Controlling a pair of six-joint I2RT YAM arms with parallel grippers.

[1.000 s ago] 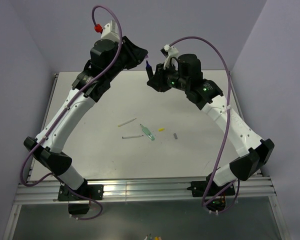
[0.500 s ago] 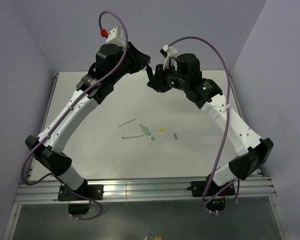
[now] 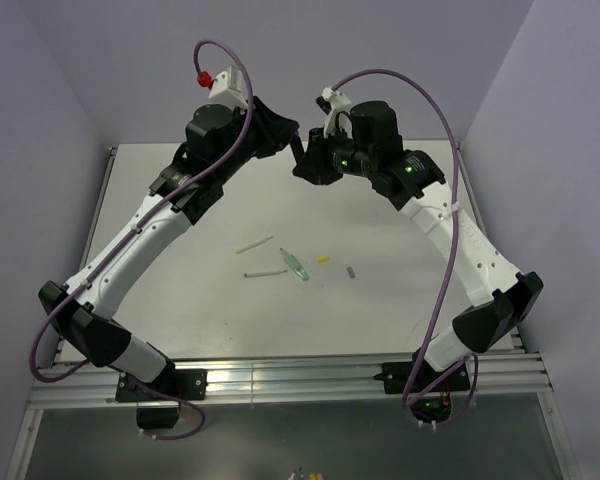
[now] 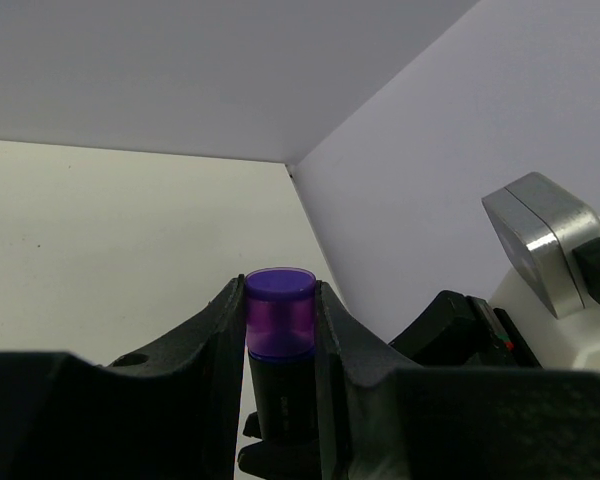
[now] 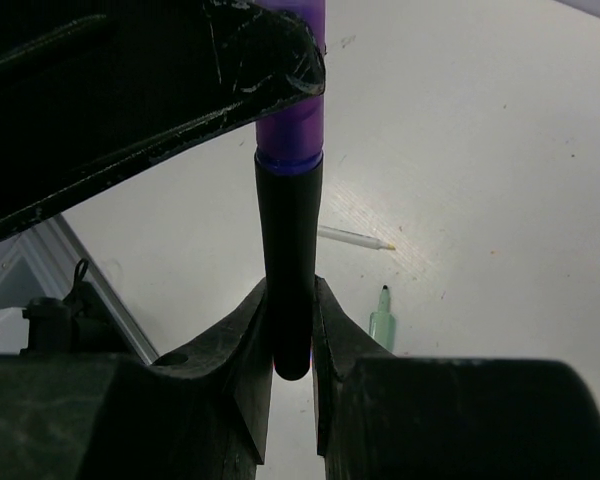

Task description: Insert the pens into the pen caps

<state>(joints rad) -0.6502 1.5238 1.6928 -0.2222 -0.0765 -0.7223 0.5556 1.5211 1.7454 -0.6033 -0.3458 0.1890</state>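
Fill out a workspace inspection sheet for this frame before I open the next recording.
Surface: pale flat table.
Job's things: purple cap meets black pen end to end in the air; seating depth cannot be told. Pale yellow-white pen, grey-white pen, green pen, yellow cap and grey cap lie loose mid-table.
Clutter: nothing seen.
Grippers: left tool shut on purple cap; right tool shut on black pen.
Cables: left cable and right cable loop above the arms.
Surroundings: lavender walls; metal rail at near edge.
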